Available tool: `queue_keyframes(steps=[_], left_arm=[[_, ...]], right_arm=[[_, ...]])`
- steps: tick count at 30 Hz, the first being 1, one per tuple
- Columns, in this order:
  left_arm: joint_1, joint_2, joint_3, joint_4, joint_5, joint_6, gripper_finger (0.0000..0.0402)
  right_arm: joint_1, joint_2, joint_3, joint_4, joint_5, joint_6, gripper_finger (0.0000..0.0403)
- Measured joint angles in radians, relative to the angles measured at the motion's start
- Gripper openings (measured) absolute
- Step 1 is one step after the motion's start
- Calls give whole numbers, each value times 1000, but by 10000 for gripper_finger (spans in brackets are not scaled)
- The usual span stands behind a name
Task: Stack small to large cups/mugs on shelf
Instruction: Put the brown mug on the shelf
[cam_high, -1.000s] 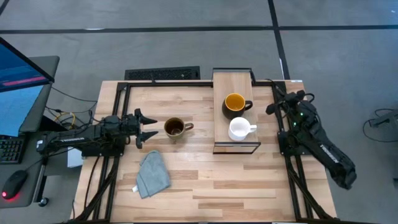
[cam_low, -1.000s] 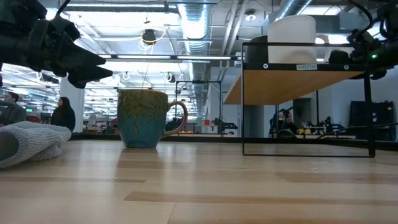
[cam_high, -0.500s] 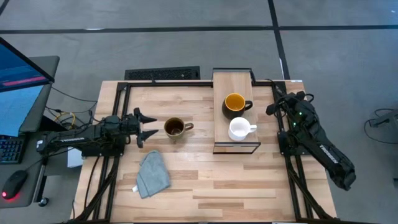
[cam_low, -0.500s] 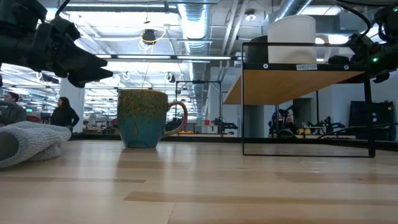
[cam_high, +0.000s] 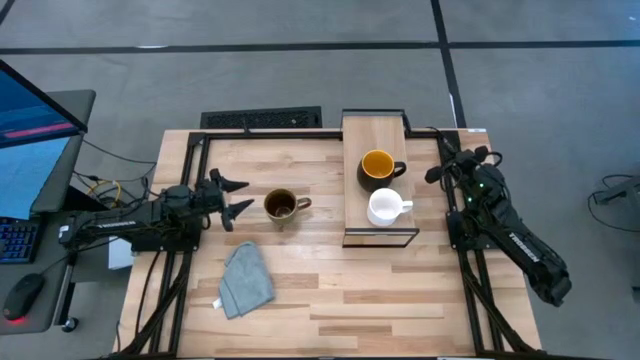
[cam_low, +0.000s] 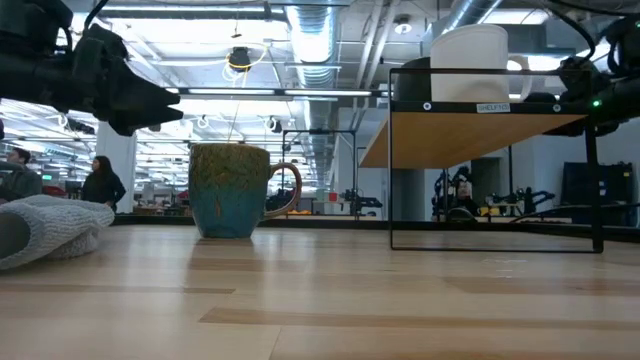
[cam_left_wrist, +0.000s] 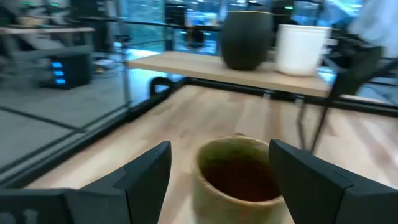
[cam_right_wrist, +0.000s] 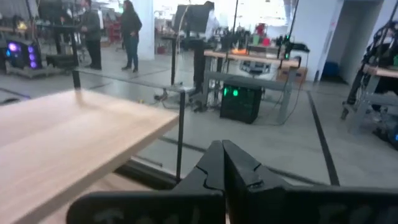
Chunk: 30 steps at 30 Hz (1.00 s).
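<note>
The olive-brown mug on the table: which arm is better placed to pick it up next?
The left arm, probably. Its claw is open right beside the olive-brown mug, facing it. The right claw is shut, beyond the shelf.

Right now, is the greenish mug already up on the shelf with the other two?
No, the greenish mug stands on the table, beside the shelf that holds the white mug and the dark mug.

Left tool (cam_high: 240, 197) spread wide, raised; right tool (cam_high: 433, 174) closed, raised.
</note>
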Motion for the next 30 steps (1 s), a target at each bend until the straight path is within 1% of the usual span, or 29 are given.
queue_keyframes(steps=[4,13,17,22,27,30], left_arm=[[0,0,0,6,-53,-23,261],[0,2,0,41,-48,-147,261],[0,20,14,41,-17,-155,259],[0,112,99,-44,-12,-170,244],[0,241,209,-168,52,-176,227],[0,316,260,-217,54,-198,222]], right_arm=[[0,1,0,-55,14,14,17],[1,6,0,-56,14,36,21],[1,6,0,-56,13,36,21],[1,6,0,-56,13,36,24],[1,6,0,-57,13,48,23],[1,6,0,-57,13,54,23]])
